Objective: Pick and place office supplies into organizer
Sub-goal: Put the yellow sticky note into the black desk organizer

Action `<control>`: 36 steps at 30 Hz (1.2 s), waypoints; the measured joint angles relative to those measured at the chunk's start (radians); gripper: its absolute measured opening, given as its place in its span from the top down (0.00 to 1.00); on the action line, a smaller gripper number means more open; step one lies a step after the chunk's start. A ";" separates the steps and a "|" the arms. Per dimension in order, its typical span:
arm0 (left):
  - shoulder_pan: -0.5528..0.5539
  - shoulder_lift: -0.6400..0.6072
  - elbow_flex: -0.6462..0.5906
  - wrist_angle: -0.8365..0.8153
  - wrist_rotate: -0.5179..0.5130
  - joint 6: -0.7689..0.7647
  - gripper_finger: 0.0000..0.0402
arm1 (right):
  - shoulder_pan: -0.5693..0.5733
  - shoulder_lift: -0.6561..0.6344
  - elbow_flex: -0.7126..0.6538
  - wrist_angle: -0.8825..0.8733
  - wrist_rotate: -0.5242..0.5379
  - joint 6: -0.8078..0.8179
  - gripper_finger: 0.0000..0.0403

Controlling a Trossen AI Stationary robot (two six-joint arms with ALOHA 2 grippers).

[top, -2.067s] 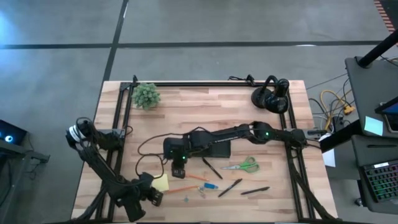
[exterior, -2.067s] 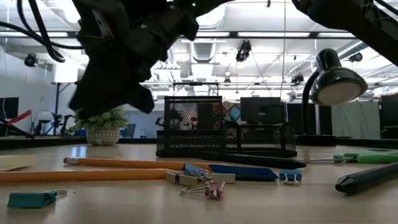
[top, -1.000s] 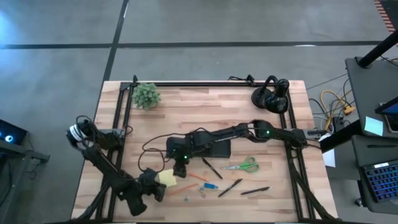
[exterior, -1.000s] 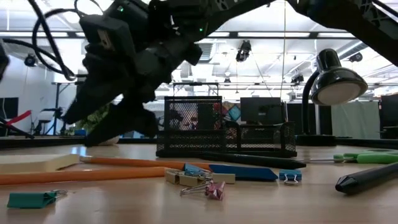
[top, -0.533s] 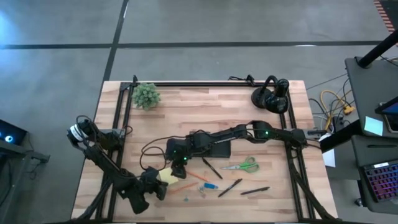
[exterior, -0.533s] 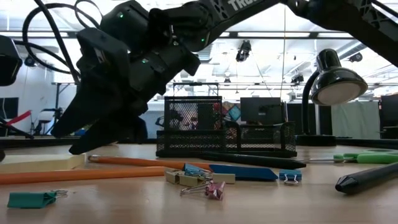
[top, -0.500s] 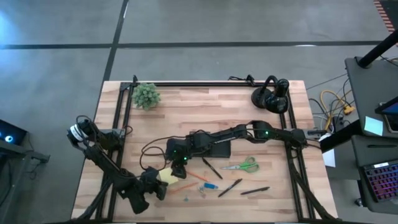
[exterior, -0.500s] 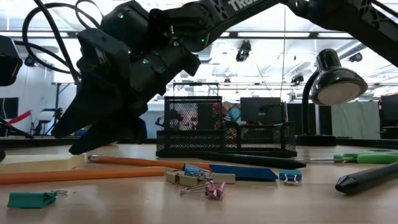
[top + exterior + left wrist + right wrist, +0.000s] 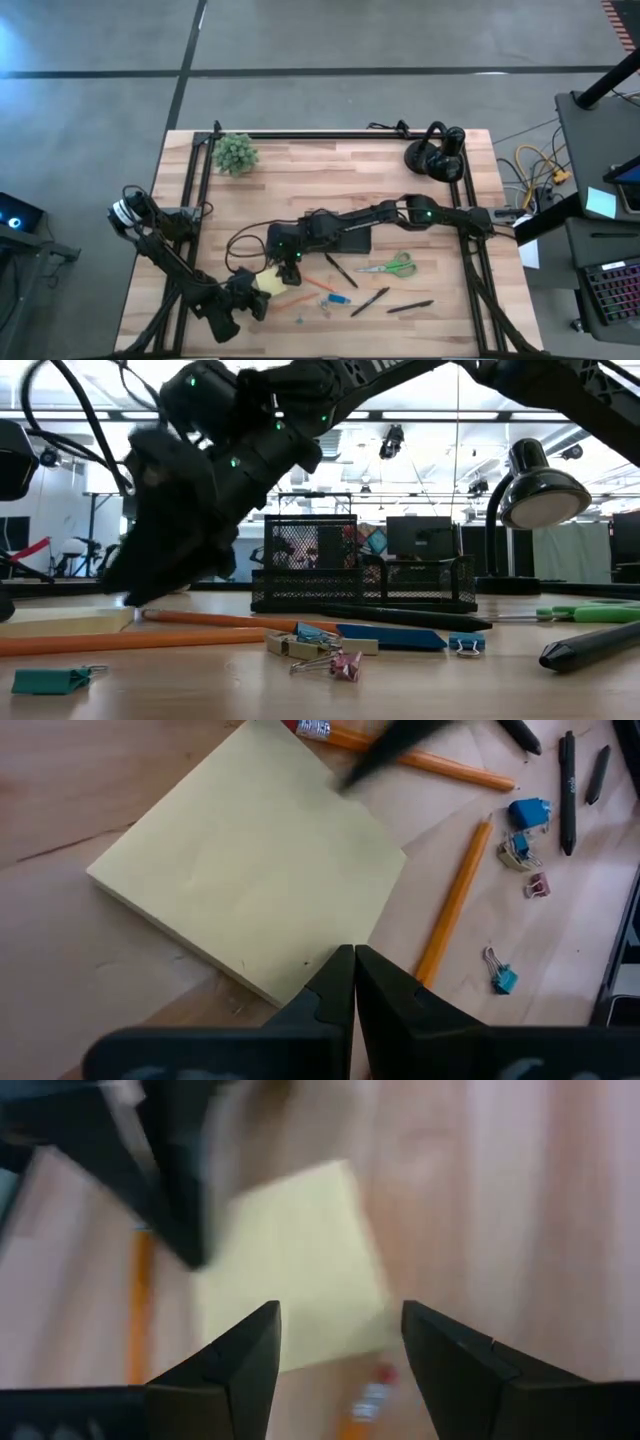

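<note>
High view: the yellow sticky-note pad [image 9: 266, 284] lies flat on the bench [image 9: 330, 170], outside the black mesh organizer [image 9: 352, 237]. Right gripper [image 9: 283, 270] hangs half open above it; left gripper [image 9: 256, 297], closed and empty, touches its edge.

Both arms are showing as dark, matte, jointed links with loose black cables looping beside them, and small green lights are glowing on the right arm. White lettering is running along the right arm's upper link. The left claw [image 9: 350, 982] and right claw [image 9: 336, 1342] are each ending in two black, wedge-shaped fingers.
</note>
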 joint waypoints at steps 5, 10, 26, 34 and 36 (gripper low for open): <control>0.000 0.000 0.000 0.001 0.001 0.000 1.00 | 0.001 -0.011 0.026 -0.054 0.020 -0.026 0.50; 0.000 0.000 -0.001 0.002 0.001 0.000 1.00 | 0.008 0.015 0.024 -0.062 0.003 -0.016 0.50; 0.000 0.000 -0.002 0.006 -0.008 0.000 1.00 | 0.040 0.033 0.024 -0.027 0.018 0.004 0.55; 0.000 0.000 -0.002 0.006 -0.011 0.007 1.00 | 0.048 0.035 0.047 -0.065 0.017 0.016 0.72; -0.001 0.000 -0.002 0.006 -0.011 0.022 1.00 | 0.048 0.035 0.047 -0.073 0.013 0.019 0.77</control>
